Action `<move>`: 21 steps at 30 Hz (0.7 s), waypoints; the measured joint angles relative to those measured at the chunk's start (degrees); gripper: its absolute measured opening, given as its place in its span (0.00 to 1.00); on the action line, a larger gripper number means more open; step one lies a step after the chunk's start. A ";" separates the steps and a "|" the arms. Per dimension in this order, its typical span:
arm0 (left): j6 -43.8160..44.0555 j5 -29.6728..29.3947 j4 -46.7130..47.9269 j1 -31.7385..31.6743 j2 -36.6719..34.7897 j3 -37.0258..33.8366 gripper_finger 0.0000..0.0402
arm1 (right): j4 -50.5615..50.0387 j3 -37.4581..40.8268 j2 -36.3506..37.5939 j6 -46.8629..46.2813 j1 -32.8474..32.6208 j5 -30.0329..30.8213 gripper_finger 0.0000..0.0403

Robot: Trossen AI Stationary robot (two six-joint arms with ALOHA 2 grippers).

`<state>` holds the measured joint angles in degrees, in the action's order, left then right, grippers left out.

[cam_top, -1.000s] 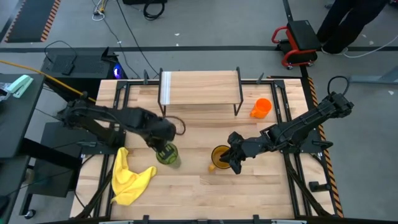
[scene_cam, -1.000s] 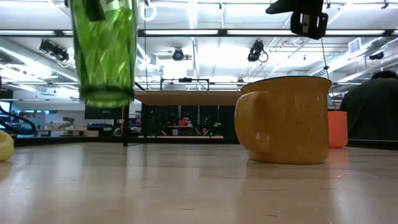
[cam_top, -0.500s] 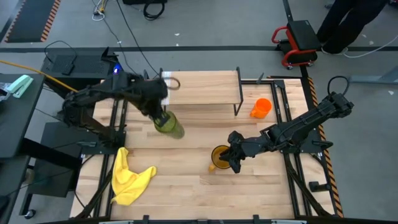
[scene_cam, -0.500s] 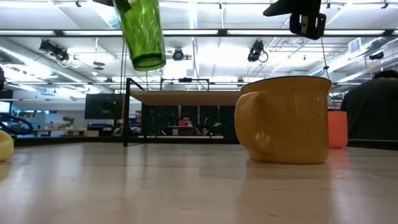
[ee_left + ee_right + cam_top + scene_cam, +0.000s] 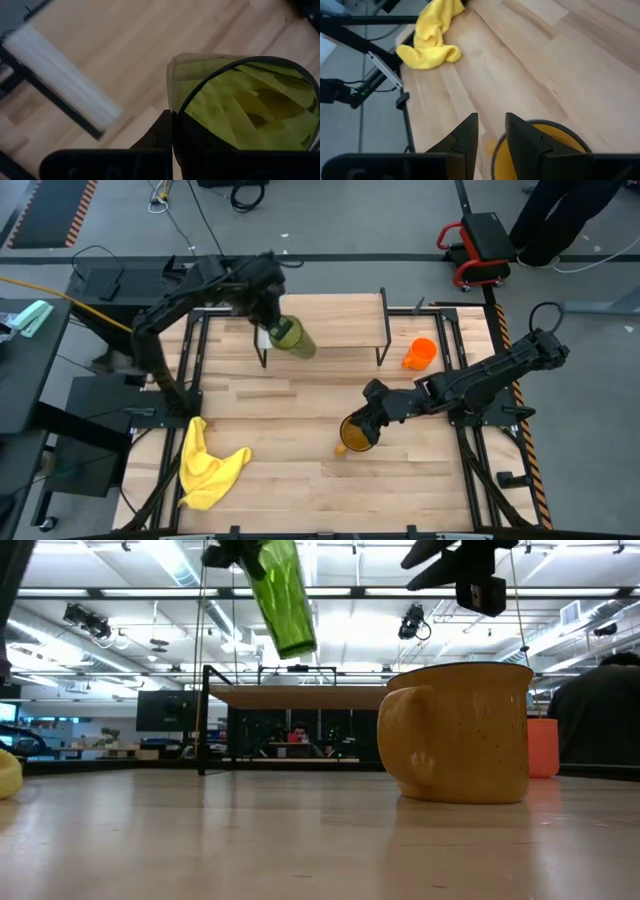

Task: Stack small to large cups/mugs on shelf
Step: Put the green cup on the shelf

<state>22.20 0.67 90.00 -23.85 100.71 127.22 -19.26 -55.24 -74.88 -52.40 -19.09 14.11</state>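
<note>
High view: left claw (image 5: 272, 326) clamped tight on green tumbler (image 5: 295, 338), held in the air over the left end of the shelf (image 5: 340, 320), tumbler tilted, base slanting away from the claw toward the shelf's front edge. Right claw (image 5: 366, 418) well above the worktop (image 5: 300, 480), fingers parted, holding nothing, amber mug (image 5: 353, 434) just beside and partly under its tip. Orange mug (image 5: 421, 353) on the worktop behind the right claw, just beside the shelf's right legs. Yellow cloth (image 5: 207, 463) crumpled far out to the side of both claws, at the worktop's front left.

Low view: tumbler (image 5: 283, 598) hanging tilted from the left claw above the shelf board (image 5: 300, 697), clear of it. Amber mug (image 5: 462, 732) upright on the worktop, handle to the picture's left, right claw (image 5: 478, 585) above its rim, apart from it. Orange mug (image 5: 542, 747) upright behind the amber one.

Left wrist view: tumbler's open mouth (image 5: 250, 107) filling the space right at the claw, finger (image 5: 165, 132) against its wall; shelf board (image 5: 135, 55) beyond.

Right wrist view: two fingers (image 5: 468, 134) spread, one over the amber mug's rim (image 5: 545, 145); cloth (image 5: 432, 40) well ahead.
</note>
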 joint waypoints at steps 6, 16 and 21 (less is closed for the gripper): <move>-1.53 -0.01 -0.04 -5.47 3.66 4.30 0.03 | -8.08 0.00 4.48 -3.27 -0.17 0.64 0.26; -1.14 0.39 0.03 -12.44 3.53 4.47 0.03 | -11.02 0.00 11.78 -0.66 1.05 4.28 0.23; -0.82 0.50 0.04 -13.67 3.53 4.46 0.03 | -12.00 0.00 12.09 1.05 1.33 4.26 0.21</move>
<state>21.38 1.17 90.04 -37.51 104.25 131.68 -31.26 -55.24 -62.78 -51.35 -17.76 18.37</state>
